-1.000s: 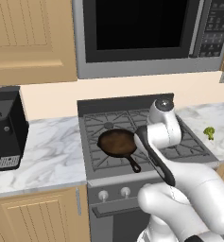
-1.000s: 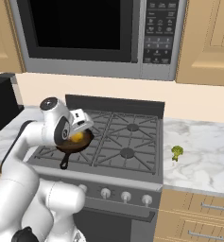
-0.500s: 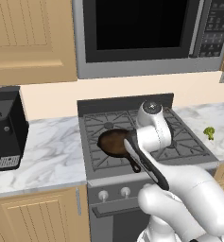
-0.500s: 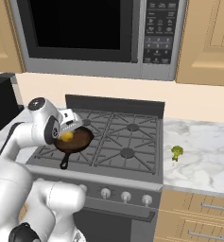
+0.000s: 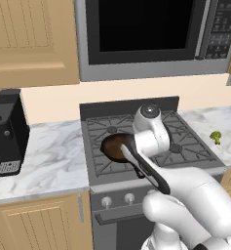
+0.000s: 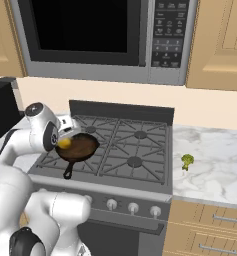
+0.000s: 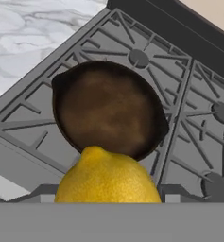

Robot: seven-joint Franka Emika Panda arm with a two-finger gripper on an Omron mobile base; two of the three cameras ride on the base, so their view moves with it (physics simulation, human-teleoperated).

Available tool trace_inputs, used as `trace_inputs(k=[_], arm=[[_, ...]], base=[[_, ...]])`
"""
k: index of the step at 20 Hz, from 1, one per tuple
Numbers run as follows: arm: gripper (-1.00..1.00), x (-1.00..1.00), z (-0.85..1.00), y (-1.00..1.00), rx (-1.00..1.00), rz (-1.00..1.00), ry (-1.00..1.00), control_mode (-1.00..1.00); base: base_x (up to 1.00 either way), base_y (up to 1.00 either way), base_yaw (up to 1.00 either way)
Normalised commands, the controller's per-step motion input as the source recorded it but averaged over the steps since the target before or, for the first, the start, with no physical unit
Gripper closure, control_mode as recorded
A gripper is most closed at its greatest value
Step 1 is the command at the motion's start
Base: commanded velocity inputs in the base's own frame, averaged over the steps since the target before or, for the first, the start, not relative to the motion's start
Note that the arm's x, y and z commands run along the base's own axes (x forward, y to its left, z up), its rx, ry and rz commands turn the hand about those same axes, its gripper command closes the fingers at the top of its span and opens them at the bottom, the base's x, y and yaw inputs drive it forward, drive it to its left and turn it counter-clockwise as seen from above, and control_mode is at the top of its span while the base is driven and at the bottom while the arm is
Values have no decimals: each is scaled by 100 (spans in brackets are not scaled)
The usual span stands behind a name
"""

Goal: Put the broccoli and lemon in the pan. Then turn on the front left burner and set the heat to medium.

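Note:
My gripper [image 6: 65, 142] is shut on the lemon [image 6: 64, 144], a smooth yellow fruit held in the air at the left rim of the pan [image 6: 83, 148]. In the hand view the lemon [image 7: 107, 177] sits at the bottom, with the dark round pan [image 7: 108, 108] just beyond it and nothing inside. The pan [image 5: 113, 147] rests on the front left grate, covering the front left burner, and my arm hides part of it. On the marble counter right of the stove lies the broccoli [image 6: 187, 160], also seen at the far right as broccoli [image 5: 215, 137].
A black coffee machine [image 5: 7, 132] stands on the left counter. The stove knobs [image 6: 133, 207] line the front panel below the grates. A microwave [image 6: 90, 35] hangs above the stove. Bare burner caps [image 7: 138, 57] show under the other grates.
The arm has swung left with the lemon, from above the pan's middle to its left rim. Pan and broccoli have stayed put.

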Motion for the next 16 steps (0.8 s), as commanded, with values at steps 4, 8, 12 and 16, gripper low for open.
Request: trace_inputs(k=[4, 8, 12, 16], arm=[[100, 16, -5, 12, 7, 0, 1, -100], [100, 23, -15, 5, 11, 0, 5, -100], [100, 24, -15, 1, 10, 0, 4, -100], [100, 29, -11, 10, 7, 0, 8, -100]], base=[[0, 0, 0], [0, 0, 0], [0, 0, 0], [0, 0, 0]])
